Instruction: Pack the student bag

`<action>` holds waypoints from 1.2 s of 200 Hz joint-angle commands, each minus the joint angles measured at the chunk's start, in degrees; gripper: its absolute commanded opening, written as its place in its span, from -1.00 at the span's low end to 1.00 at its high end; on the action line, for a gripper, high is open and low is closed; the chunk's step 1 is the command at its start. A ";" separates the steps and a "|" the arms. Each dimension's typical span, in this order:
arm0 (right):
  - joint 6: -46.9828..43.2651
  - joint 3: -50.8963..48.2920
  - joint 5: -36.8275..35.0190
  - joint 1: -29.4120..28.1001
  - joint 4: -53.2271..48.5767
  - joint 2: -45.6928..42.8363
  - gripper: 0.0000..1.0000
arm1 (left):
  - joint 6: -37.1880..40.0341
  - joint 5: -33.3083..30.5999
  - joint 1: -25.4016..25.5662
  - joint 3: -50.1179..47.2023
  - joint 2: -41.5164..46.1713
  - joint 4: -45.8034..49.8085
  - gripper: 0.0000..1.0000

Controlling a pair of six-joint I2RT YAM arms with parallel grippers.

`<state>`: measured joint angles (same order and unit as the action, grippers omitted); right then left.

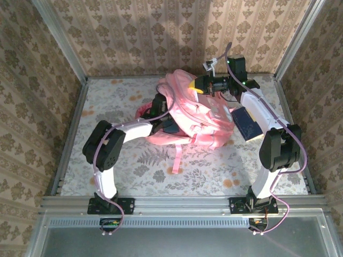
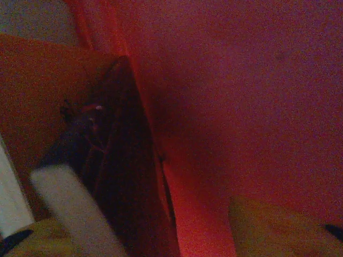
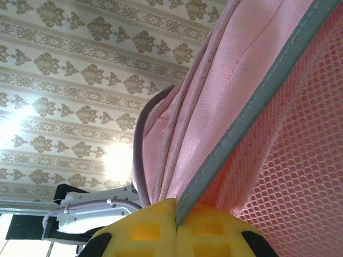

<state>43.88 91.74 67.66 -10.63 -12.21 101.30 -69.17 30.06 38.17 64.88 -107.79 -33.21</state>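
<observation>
The student bag (image 1: pixel 201 118), pink, lies in the middle of the table with its mouth held up at the back. My right gripper (image 3: pixel 177 227) is shut on the grey piped edge (image 3: pixel 252 112) of that opening, its yellow fingers (image 1: pixel 194 85) pinching the rim. My left arm (image 1: pixel 134 129) reaches into the bag from the left, and its gripper (image 2: pixel 161 238) is inside the dim red interior. The left yellow fingertips (image 2: pixel 278 225) stand apart, open. A dark flat object with a pale edge (image 2: pixel 115 160), like a book, leans inside the bag between the jaws.
A dark blue book (image 1: pixel 246 124) lies flat on the table right of the bag, beside the right arm. A pink strap (image 1: pixel 176 158) trails toward the near edge. Patterned walls enclose the table on three sides, and a metal rail (image 1: pixel 182 202) runs along the front.
</observation>
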 commanded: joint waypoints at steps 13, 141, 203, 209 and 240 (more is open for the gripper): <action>-2.19 1.68 1.55 0.17 2.92 -6.05 -1.00 | 2.87 -0.71 -0.75 -3.40 5.49 0.15 0.50; -12.62 1.50 -12.39 1.65 -10.30 -9.05 -1.00 | 6.59 -0.81 -13.70 -22.37 32.15 14.50 0.64; -18.68 2.41 -33.46 -9.21 -17.02 -3.96 -1.00 | 18.36 -15.14 -22.03 -20.98 54.29 47.36 0.63; -19.07 3.35 -35.21 -10.56 -18.13 -2.79 -1.00 | 19.05 -15.96 -22.30 -20.65 55.93 48.88 0.63; -21.04 8.67 -41.57 -15.37 -24.26 2.66 -0.83 | 22.49 -16.03 -22.53 -19.27 60.94 52.59 0.64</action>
<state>26.52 95.70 34.57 -23.55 -31.64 100.90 -52.34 16.03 15.97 42.81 -49.39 11.53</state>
